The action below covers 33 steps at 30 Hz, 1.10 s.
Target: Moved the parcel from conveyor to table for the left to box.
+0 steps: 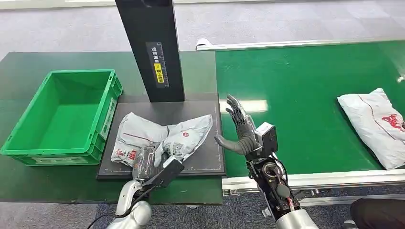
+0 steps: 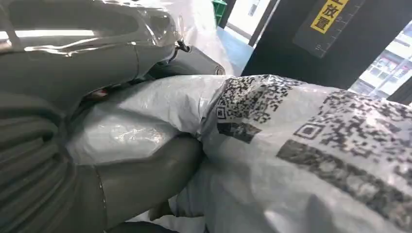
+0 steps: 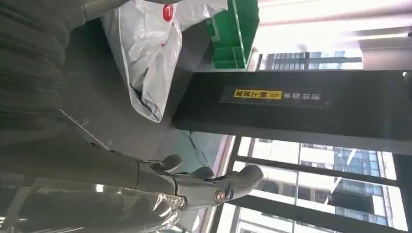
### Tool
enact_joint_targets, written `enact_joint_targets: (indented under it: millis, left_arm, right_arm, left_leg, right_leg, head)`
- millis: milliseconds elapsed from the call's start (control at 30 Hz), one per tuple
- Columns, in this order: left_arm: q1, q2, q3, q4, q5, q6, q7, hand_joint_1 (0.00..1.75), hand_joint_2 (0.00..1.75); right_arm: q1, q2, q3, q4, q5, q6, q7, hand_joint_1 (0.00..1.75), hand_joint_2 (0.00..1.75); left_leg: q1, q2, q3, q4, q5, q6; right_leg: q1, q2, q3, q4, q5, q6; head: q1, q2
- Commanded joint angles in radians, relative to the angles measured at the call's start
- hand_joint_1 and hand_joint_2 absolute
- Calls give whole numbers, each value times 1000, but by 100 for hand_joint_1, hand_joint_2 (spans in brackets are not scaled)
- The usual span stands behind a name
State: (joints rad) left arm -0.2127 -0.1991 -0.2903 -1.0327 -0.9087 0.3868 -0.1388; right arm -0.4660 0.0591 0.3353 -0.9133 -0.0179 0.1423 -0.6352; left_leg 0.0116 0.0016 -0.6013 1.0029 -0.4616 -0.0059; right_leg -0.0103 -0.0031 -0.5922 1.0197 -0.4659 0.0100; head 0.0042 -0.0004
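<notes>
A crumpled grey parcel (image 1: pixel 162 137) with red print and QR codes lies on the black mat (image 1: pixel 210 164) of the table. My left hand (image 1: pixel 145 162) grips its near edge; in the left wrist view the thumb (image 2: pixel 145 182) and fingers (image 2: pixel 87 58) close around the parcel's plastic (image 2: pixel 291 145). Beside the mat's right edge, my right hand (image 1: pixel 241 131) is raised with fingers spread and holds nothing. The right wrist view shows that hand's fingers (image 3: pixel 214 187) apart, with the parcel (image 3: pixel 141 53) beyond. A second grey parcel (image 1: pixel 375 125) lies on the green conveyor (image 1: pixel 305 90) at far right.
An empty green crate (image 1: pixel 62 117) stands on the table left of the mat. A black upright column (image 1: pixel 153 47) with a yellow label rises behind the mat. The conveyor's metal rail (image 1: pixel 310 180) runs along its near edge. A dark shape (image 1: pixel 377 214) sits at the bottom right.
</notes>
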Motion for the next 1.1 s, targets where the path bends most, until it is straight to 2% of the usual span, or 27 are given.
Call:
enact_joint_targets:
  millis: [33,133,233,267,500,533,567,633,700,733,833,900,967,1033,1067,1100]
  left_arm:
    - [24,-3,44,-5,83,189,-177,175,175]
    - [55,-1,75,-156,160,311,-379,175,175]
    - [88,-69,216,-282,112,311,-537,175,175]
    - [96,-81,241,-405,82,311,-559,175,175]
    - [37,-76,261,-683,-24,311,-559,175,175]
    - [35,-72,251,-704,-16,311,-559,175,175]
    - [35,-41,192,-748,77,311,-559,175,175]
    - [39,-41,181,-845,10,311,-559,175,175]
    - [33,-66,251,-812,-74,311,-559,175,175]
    - [18,-101,283,-777,-155,311,-559,175,175]
    - [-7,-82,299,-714,-149,311,-559,175,175]
    - [-50,-119,382,-655,-239,311,-559,175,175]
    - [-163,-150,577,-458,-401,311,-559,175,175]
    - [-252,-84,615,-254,-559,311,-370,175,175]
    - [-316,25,525,-35,-652,311,-89,175,175]
    - [-358,90,486,94,-662,311,44,175,175]
  right_arm:
    - [9,-4,-39,29,-28,10,9,0,175]
    - [7,-5,-49,45,-50,5,14,0,175]
    - [6,9,-73,72,-89,-6,53,0,175]
    - [10,21,-95,98,-145,3,119,0,175]
    - [6,13,-66,158,-174,-7,145,0,175]
    - [10,12,-64,156,-173,-9,145,0,175]
    - [14,12,-59,153,-177,-6,147,0,175]
    - [15,12,-51,153,-180,-6,152,0,175]
    - [23,5,-43,152,-190,-12,179,0,175]
    - [22,1,-38,159,-193,-19,191,0,175]
    - [24,-9,-24,171,-205,-37,208,0,175]
    - [22,-17,-11,189,-194,-48,229,0,175]
    - [31,-22,8,192,-164,-73,251,0,175]
    - [36,-21,14,188,-152,-75,256,0,175]
    - [33,-17,16,190,-141,-77,258,0,175]
    - [27,-13,23,193,-129,-72,255,0,175]
  left_leg:
    - [0,0,4,-2,0,0]
    - [0,0,1,0,0,0]
    - [1,1,0,0,-1,0]
    - [1,1,1,0,-1,0]
    - [1,1,-1,1,-1,0]
    - [1,1,-1,1,0,0]
    - [1,1,0,1,-1,0]
    - [1,1,-1,1,-1,0]
    - [1,1,0,1,-1,0]
    - [1,2,1,0,-1,0]
    - [0,-1,2,-1,0,0]
    - [0,-1,1,-1,0,0]
    - [0,-1,3,-2,1,0]
    - [-1,-3,3,-3,2,0]
    - [-1,-3,5,-5,3,0]
    - [-1,-4,6,-4,3,-1]
  right_leg:
    - [0,1,4,-3,0,0]
    - [0,0,1,-1,0,0]
    - [1,1,0,0,0,0]
    - [1,2,1,-1,0,0]
    - [1,2,-1,0,0,-1]
    - [1,1,-1,0,0,-1]
    - [2,1,0,0,0,-1]
    - [1,1,-1,0,0,-1]
    - [1,1,0,0,0,-1]
    - [1,2,1,-1,0,-1]
    - [0,0,2,-1,0,0]
    - [0,-1,2,-1,0,0]
    - [0,-1,3,-2,1,-1]
    - [-1,-3,3,-1,0,-1]
    - [-1,-3,5,-3,1,-1]
    - [-1,-4,5,-2,0,-1]
  head:
    - [0,0]
    - [0,0]
    - [0,0]
    - [0,0]
    - [0,0]
    - [0,0]
    - [0,0]
    - [0,0]
    - [0,0]
    - [0,0]
    - [0,0]
    - [0,0]
    - [0,0]
    - [0,0]
    - [0,0]
    - [0,0]
